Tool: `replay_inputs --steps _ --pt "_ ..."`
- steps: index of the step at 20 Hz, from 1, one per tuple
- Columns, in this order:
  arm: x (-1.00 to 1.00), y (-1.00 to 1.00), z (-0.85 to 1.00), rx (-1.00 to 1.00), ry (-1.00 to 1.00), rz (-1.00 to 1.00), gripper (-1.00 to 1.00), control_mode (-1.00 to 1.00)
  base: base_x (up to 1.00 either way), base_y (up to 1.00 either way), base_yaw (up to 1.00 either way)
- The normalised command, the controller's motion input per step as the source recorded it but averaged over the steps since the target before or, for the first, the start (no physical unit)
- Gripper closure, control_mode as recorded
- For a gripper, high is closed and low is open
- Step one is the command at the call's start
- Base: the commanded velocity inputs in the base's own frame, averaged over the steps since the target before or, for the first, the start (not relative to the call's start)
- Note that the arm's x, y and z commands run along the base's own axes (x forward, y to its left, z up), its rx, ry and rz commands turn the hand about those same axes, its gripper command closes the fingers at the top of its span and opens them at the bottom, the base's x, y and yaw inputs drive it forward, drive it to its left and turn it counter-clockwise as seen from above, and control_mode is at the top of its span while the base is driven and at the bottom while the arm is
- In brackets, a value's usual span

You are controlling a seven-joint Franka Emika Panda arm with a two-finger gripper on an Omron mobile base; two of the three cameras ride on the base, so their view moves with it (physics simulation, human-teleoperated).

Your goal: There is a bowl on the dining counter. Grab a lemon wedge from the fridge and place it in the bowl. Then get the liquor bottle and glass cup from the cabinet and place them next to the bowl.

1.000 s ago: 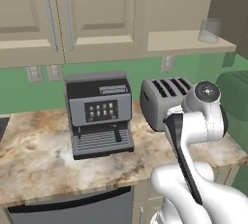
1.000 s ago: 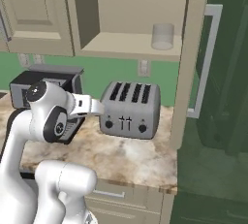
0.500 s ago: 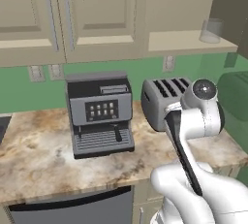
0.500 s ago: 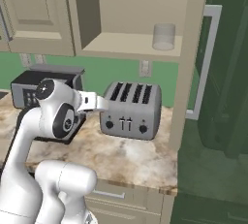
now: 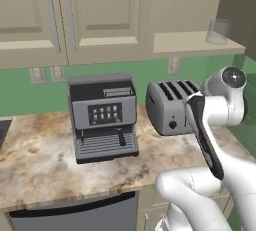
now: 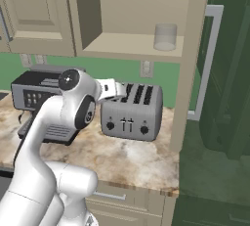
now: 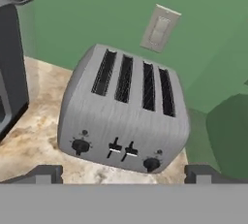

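Observation:
The glass cup point(image 6: 165, 36) stands upright on the shelf of the open cabinet point(image 6: 117, 43), above and to the right of my arm; the left base view has the glass cup point(image 5: 218, 31) at its upper right. In the hand view my gripper point(image 7: 123, 173) is open, its two fingertips wide apart with nothing between them, aimed at the front of a toaster point(image 7: 123, 116). The gripper is well below the cup's shelf. The fridge point(image 6: 229, 73) with its long vertical handle point(image 6: 206, 63) rises at the right edge.
A silver four-slot toaster point(image 6: 131, 112) and a dark coffee machine point(image 5: 102, 117) stand on the stone counter point(image 5: 40, 160) against the green wall. Closed beige cabinet doors point(image 5: 100, 15) hang above the coffee machine. A wall outlet point(image 7: 159, 26) sits behind the toaster.
My arm's elbow has swung to the right and a little upward, bringing the hand closer over the toaster. The gripper has stayed open; the cup and appliances have not moved.

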Motion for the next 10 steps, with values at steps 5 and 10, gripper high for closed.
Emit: replay_inputs --steps 5,10 --pt "-0.02 -0.35 0.42 -0.24 -0.1 0.26 -1.0 -1.0 0.0 0.0 0.0" --pt "0.0 -0.31 0.48 -0.37 -0.12 0.24 -1.0 -1.0 0.0 0.0 0.0"
